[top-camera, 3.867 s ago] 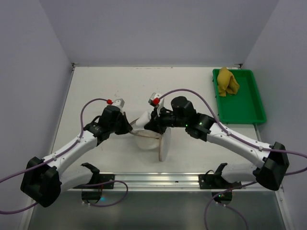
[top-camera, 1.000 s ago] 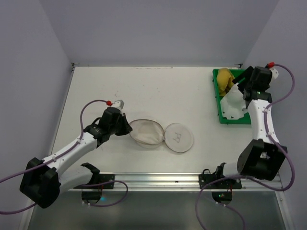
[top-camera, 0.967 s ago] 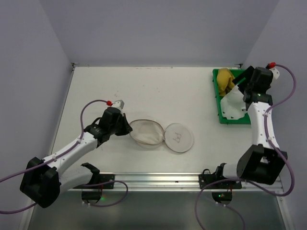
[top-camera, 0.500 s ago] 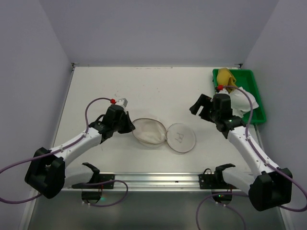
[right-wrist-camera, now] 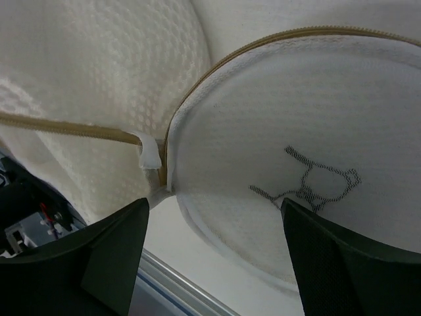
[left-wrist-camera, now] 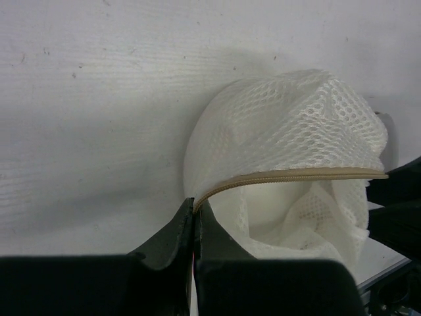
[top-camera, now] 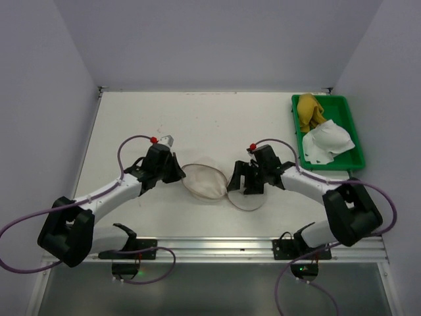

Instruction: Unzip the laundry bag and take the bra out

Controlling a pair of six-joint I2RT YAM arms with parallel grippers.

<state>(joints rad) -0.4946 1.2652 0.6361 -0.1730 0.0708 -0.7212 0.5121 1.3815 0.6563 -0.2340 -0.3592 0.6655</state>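
Most of the job looks done, judging by how things lie: the zip is run open, the pouch is folded out into two halves, and nothing coloured shows inside it.

On the table (top-camera: 164,125), the green tray (top-camera: 339,108) sits in the far right corner and holds two garments. The mustard-yellow bra (top-camera: 308,112) is bunched at the tray's far end, and a white cupped garment (top-camera: 329,139) (possibly a second bra, I cannot be sure) lies just nearer, touching it.

The laundry bag (top-camera: 205,181) rests towards the middle of the near edge. Its bowl half is on the left and its flat lid half on the right, the two joined where they meet. Both wrist views show only cream mesh within, so the bag reads as empty.

The left gripper (top-camera: 176,172) is pinched tight on the bag's left rim, its fingers (left-wrist-camera: 187,227) closed together over the tan zipper tape (left-wrist-camera: 296,176). The right gripper (top-camera: 242,181) hangs over the lid half with its jaws spread wide and nothing between them; the small dark bra symbol (right-wrist-camera: 309,184) shows in the gap.

What seems left is small: letting go of the rim and drawing both arms clear.
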